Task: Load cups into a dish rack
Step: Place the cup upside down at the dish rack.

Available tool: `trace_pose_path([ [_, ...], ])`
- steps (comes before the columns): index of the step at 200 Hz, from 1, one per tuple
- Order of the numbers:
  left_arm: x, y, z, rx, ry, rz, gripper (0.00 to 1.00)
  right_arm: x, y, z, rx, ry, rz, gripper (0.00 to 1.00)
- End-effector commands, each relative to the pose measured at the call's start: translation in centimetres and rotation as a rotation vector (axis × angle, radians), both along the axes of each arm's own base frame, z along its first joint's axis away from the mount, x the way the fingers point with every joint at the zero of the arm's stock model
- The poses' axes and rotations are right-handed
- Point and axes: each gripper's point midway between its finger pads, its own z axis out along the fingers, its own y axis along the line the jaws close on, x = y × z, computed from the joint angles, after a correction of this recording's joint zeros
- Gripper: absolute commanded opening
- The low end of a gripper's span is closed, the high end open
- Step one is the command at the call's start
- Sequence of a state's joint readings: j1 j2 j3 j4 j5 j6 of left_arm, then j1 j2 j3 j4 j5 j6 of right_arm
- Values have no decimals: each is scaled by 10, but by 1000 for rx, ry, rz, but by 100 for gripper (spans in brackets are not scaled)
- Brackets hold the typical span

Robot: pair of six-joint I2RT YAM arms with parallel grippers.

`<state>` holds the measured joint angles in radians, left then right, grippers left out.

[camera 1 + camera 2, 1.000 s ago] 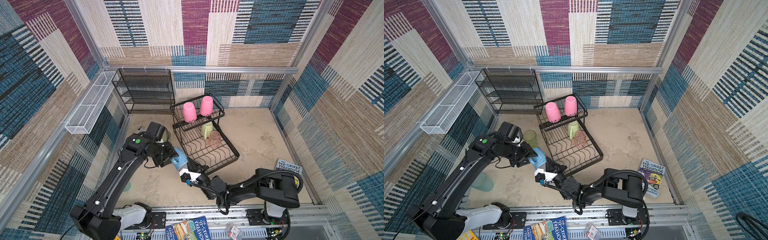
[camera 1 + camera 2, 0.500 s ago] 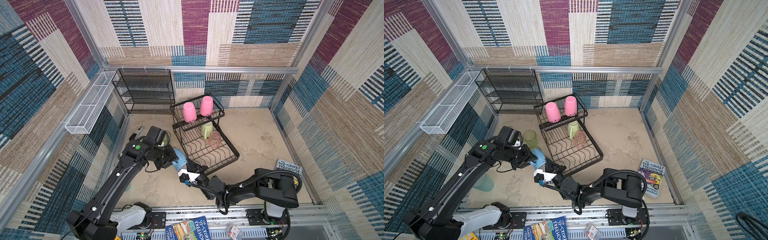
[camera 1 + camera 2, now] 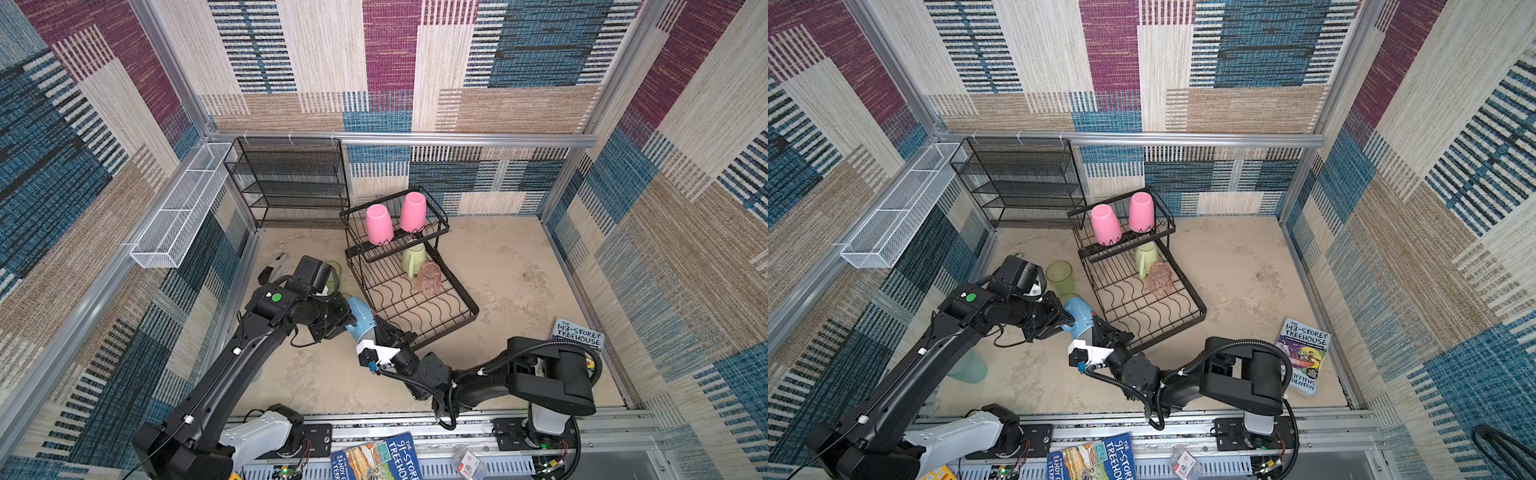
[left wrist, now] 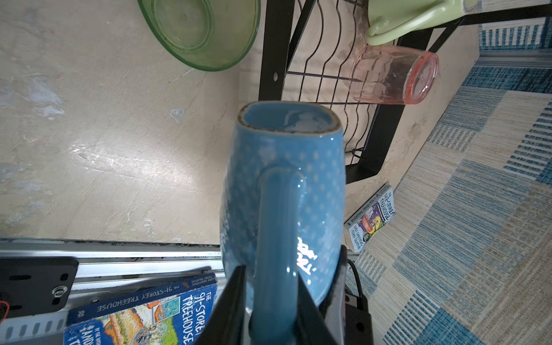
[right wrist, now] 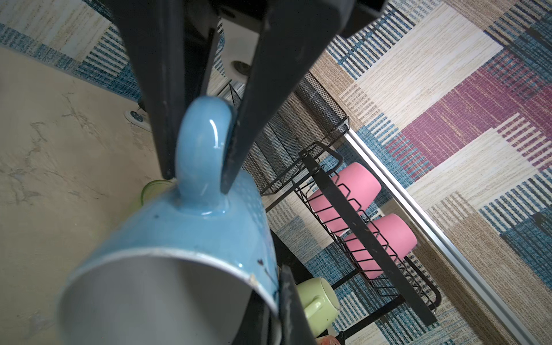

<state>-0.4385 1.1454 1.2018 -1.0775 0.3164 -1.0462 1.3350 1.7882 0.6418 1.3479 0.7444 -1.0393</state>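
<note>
My left gripper point(image 4: 270, 286) was closing on the handle of the speckled blue ceramic mug point(image 3: 360, 321), while my right gripper point(image 3: 1098, 328) pinched its rim. The mug was held on its side just beside the near left corner of the black wire two-tier dish rack point(image 3: 432, 311), whose near dividers lay bare; sandy floor point(image 3: 328, 386) spread open in front.

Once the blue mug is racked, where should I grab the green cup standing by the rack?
I'd pinch the green cup by its rim wall, one finger inside, coming straight down: it stands upright, mouth open, with the rack close on one side.
</note>
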Motion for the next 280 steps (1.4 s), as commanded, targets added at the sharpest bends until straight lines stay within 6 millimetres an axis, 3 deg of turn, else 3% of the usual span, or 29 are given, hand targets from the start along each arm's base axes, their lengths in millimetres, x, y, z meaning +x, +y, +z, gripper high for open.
trace_pose_path([
  [1,1,3,-6,27,-10,-17,24,-6,-5,36,168,-49,19,0],
  [37,8,-1,-3,3,-40,-11,15,-8,-2,37,172,-53,24,0],
  [98,19,-1,12,-14,-130,0,13,-9,3,37,193,-11,57,0],
  [128,22,2,14,7,-156,1,11,-9,4,34,200,19,61,10],
  [169,25,7,22,23,-200,15,8,-9,5,33,209,36,68,34],
  [229,31,17,35,84,-269,14,6,-9,2,39,247,93,78,47],
  [280,35,27,43,151,-335,-6,6,-11,-20,42,298,234,79,55],
])
